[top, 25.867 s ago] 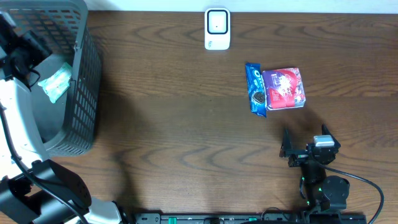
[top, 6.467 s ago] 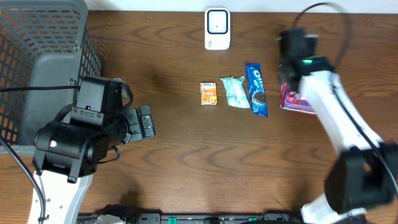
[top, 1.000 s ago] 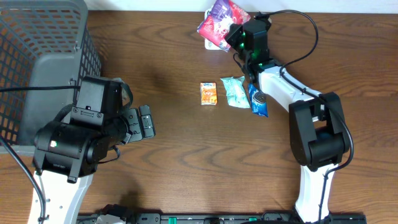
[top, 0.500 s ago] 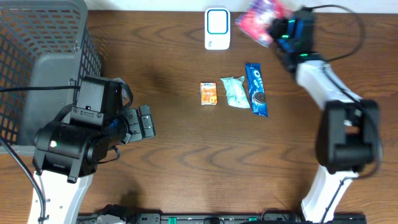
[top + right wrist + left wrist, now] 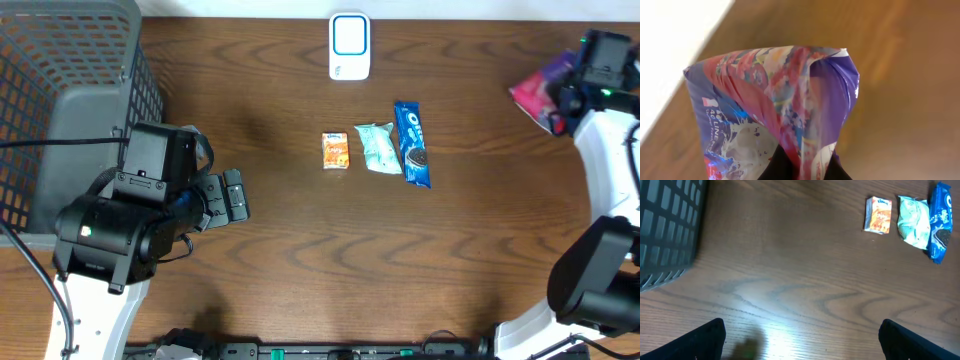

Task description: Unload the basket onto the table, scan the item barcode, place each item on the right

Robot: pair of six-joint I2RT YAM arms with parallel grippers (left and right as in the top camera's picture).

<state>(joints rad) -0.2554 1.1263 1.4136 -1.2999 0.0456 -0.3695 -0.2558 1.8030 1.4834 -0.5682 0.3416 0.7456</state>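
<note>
The right gripper (image 5: 800, 167) is clamping one edge of the purple-and-red crinkly plastic pack of liners, which is fanning out beyond the fingertips. The left gripper (image 5: 802, 340) is standing spread wide, grasping nothing.

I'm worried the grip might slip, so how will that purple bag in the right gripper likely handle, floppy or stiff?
Probably floppy: the purple bag creases and folds where the right gripper pinches it. Likely light, since it is carried by one pinched edge. Its glossy film could be slippery.
</note>
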